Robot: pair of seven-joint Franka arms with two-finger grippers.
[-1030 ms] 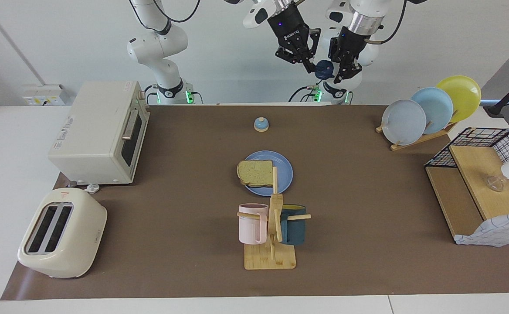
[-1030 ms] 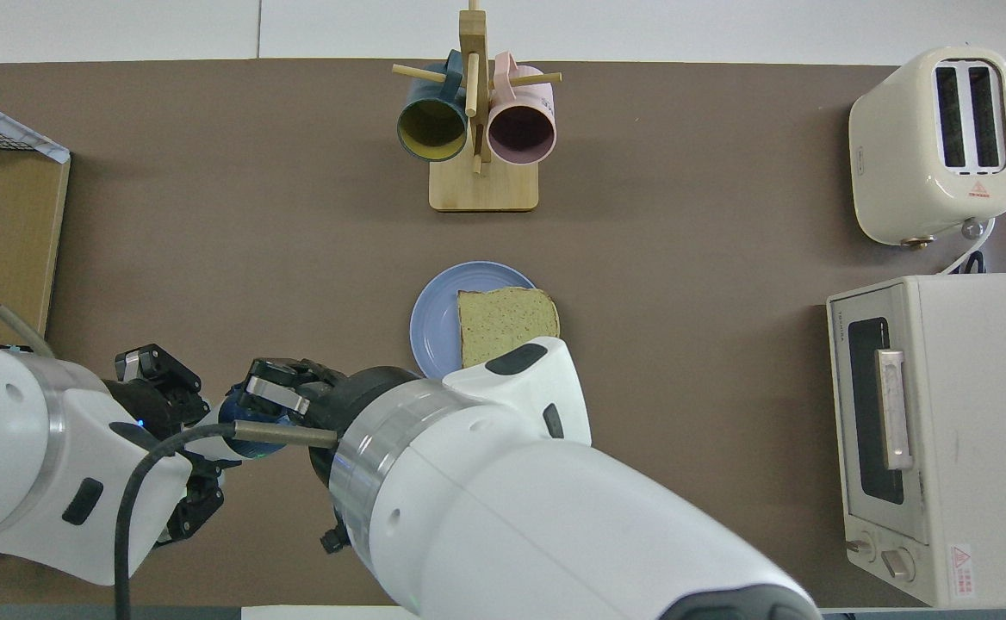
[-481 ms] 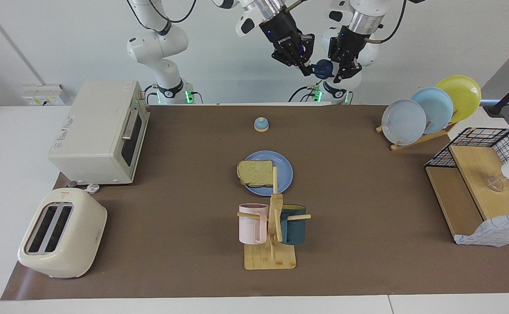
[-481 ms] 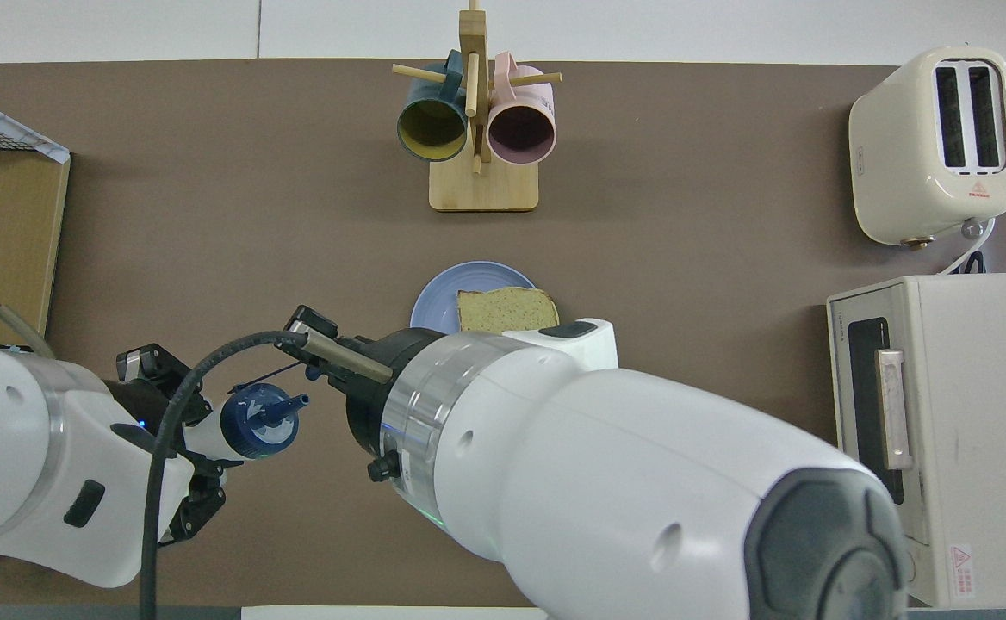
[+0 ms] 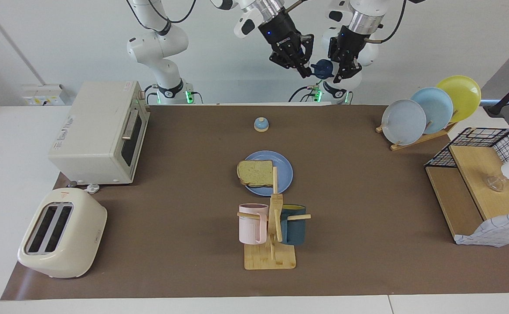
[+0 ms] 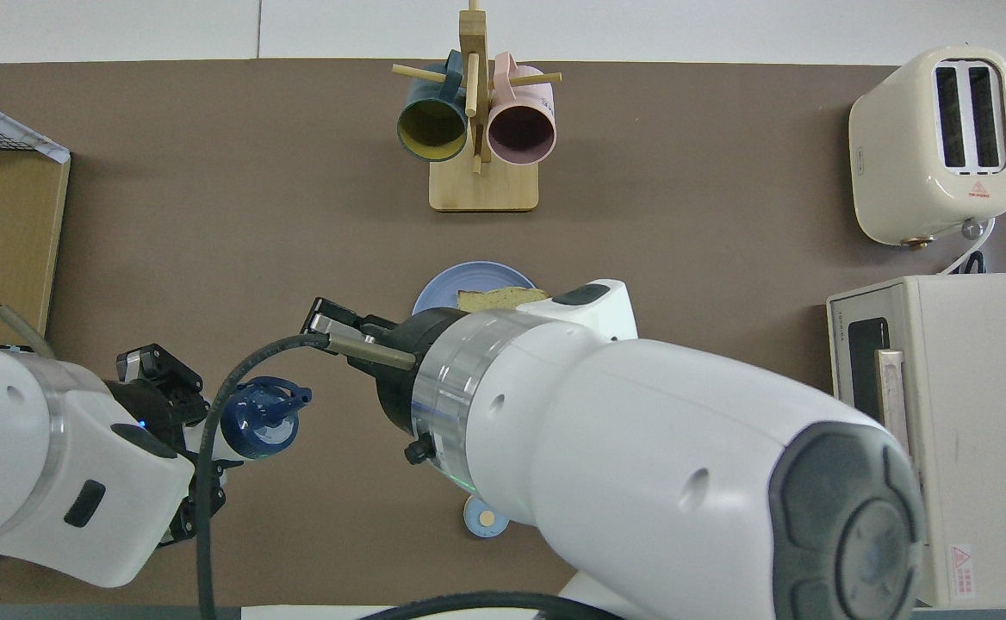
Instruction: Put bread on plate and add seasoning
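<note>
You have two views, half a turn apart. The facing camera sits high across the table [image 5: 368, 261] and looks back at both arm bases along the top edge, taking in the whole brown surface from some way off. The overhead camera hangs above the robots' end, looking steeply down and forward, with the arms close beneath it. Both share the mug rack [image 5: 271, 226] [image 6: 477, 129], toaster [image 5: 60, 233] [image 6: 938, 142] and plate [image 5: 280, 174] [image 6: 438, 297].

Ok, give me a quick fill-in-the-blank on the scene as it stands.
The bread slice lies on the plate, whose colour is ___.
The left hand holds the ___ up in the air.
The toaster has ___ slots.
Missing words: blue; seasoning bottle; two.
</note>
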